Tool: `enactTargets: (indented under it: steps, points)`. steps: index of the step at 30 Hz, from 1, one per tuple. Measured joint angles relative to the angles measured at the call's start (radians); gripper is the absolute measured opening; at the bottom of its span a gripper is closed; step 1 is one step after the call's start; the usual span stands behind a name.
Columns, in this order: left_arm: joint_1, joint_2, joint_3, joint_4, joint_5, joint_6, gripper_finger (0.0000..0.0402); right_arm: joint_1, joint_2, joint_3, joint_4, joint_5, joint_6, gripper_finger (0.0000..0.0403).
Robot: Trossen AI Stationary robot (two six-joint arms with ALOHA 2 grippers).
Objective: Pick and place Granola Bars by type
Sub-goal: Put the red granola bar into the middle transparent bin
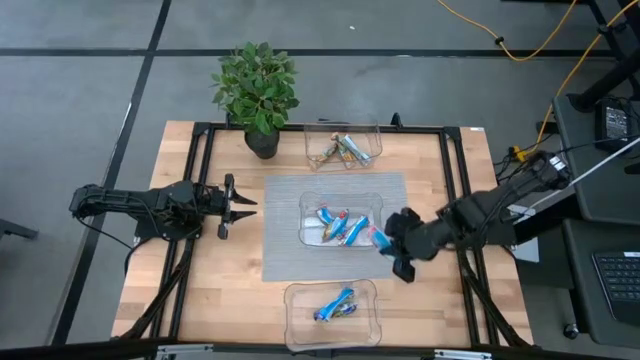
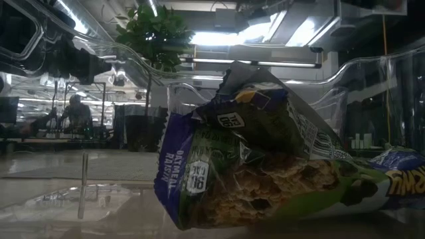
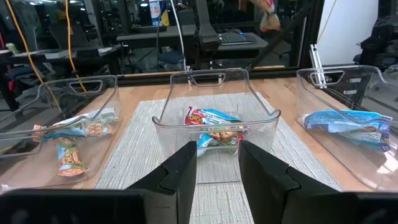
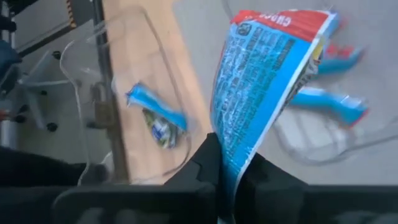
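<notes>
At table's left, the left gripper (image 1: 246,205) hovers half-open and empty, facing the middle bin (image 1: 340,199). Right of that bin, the right gripper (image 1: 385,243) pinches a blue bar (image 4: 267,81); its wrist view and the high view show the wrapper dangling at the middle bin's right edge

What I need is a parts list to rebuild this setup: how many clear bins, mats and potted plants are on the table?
Clear bins: 3
Grey mat: 1
Potted plant: 1
Total: 5
</notes>
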Motion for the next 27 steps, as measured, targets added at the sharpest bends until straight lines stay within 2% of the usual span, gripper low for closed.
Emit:
enactTargets:
  steps: [6, 11, 18, 27]
  points:
    - [0.0, 0.0, 0.0, 0.0, 0.0, 0.0, 0.0113, -0.107, 0.0, 0.118, -0.082, 0.001, -0.202, 0.0009]
    - [0.0, 0.0, 0.0, 0.0, 0.0, 0.0, 0.0113, -0.195, 0.0, 0.201, -0.122, -0.002, -0.342, 0.0018]
    - [0.0, 0.0, 0.0, 0.0, 0.0, 0.0, 0.0113, -0.329, 0.0, 0.251, -0.138, -0.105, -0.486, 0.0008]
    - [0.0, 0.0, 0.0, 0.0, 0.0, 0.0, 0.0113, -0.499, 0.001, 0.253, -0.136, -0.22, -0.618, 0.0017]
